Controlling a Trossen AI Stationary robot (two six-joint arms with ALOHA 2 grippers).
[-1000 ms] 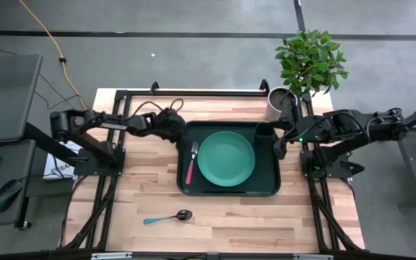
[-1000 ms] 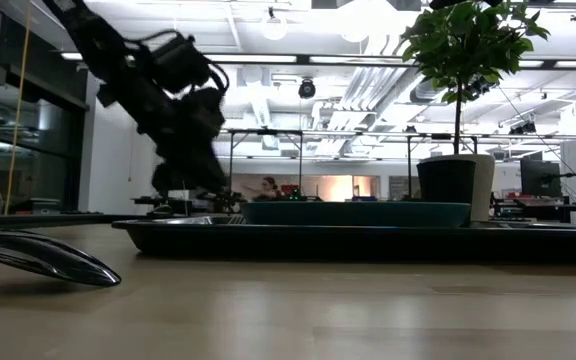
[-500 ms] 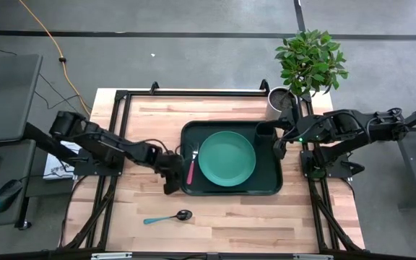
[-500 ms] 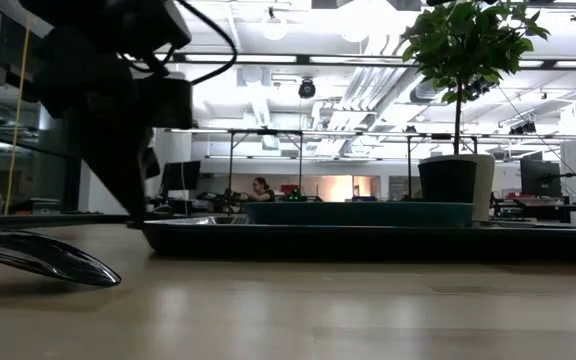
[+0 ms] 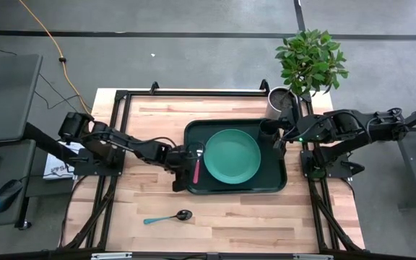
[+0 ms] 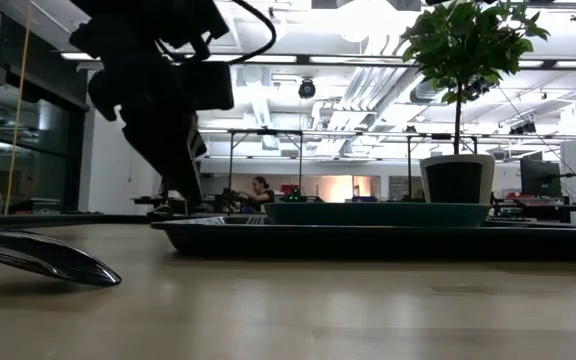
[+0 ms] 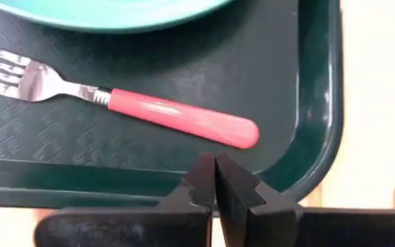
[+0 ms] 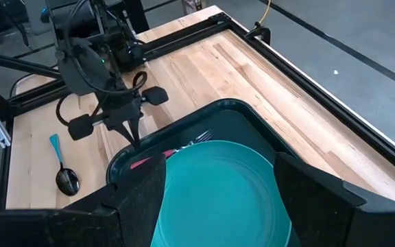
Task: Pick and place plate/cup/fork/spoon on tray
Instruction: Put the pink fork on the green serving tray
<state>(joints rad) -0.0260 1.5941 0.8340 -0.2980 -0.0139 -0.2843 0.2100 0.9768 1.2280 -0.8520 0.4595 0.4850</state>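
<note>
At the table's near edge, the small teal-handled spoon with its dark oval bowl [image 5: 167, 217] lies on bare wood, alone outside the large dark green rectangular tray [image 5: 280, 180]. That tray has slid a little toward the right arm since a second ago, seemingly nudged by the left gripper [image 7: 215, 180], fingers pressed together on nothing at its rim beside the pink-handled fork [image 7: 184, 119]. Farther off sit the round teal-green plate [image 5: 231, 155] and, probably, the small black cup [image 5: 267, 128]. Right gripper [image 8: 218, 199] waits, spread wide.
</note>
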